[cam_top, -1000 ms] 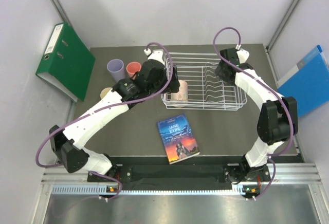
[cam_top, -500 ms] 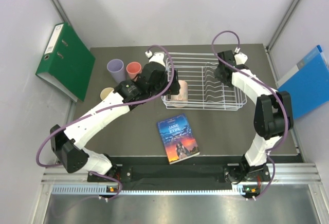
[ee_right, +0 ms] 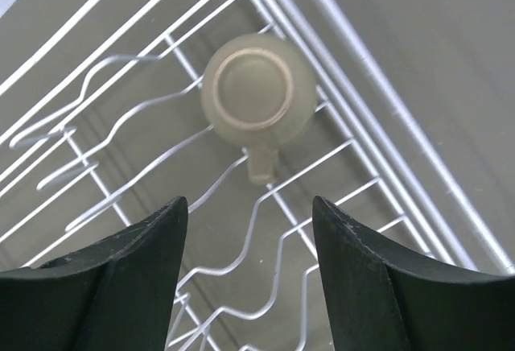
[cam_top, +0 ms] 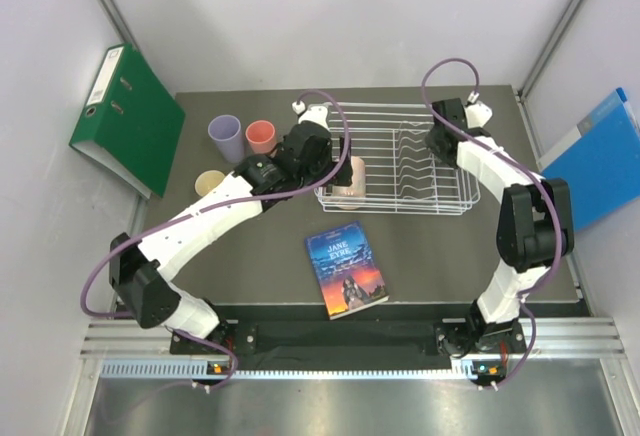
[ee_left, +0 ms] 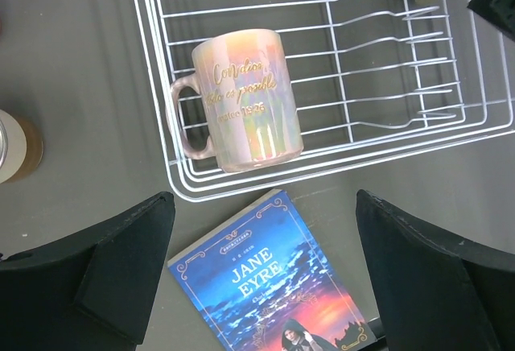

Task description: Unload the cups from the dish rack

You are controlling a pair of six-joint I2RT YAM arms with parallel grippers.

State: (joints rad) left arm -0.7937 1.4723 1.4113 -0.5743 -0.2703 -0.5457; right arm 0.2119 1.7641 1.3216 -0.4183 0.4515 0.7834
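Observation:
The white wire dish rack (cam_top: 400,196) stands at the back of the table. A pale peach handled mug (cam_top: 351,176) lies on its side in the rack's left end, handle to the left in the left wrist view (ee_left: 241,101). My left gripper (cam_top: 322,164) hovers above it, open and empty (ee_left: 261,278). A beige-olive handled mug (ee_right: 257,97) stands upside down by the rack's rim. My right gripper (cam_top: 441,142) hangs over it, open (ee_right: 249,266), and hides it in the top view. A lilac tumbler (cam_top: 225,137) and a salmon-pink cup (cam_top: 260,136) stand on the table left of the rack.
A small tan cup (cam_top: 210,183) stands left of the rack, under my left arm. A blue paperback (cam_top: 346,269) lies in front of the rack. A green binder (cam_top: 128,116) leans at the left wall, a blue folder (cam_top: 600,156) at the right.
My left arm has come down a little over the rack's left end. My right wrist has shifted slightly over the rack's right end. No cup has moved.

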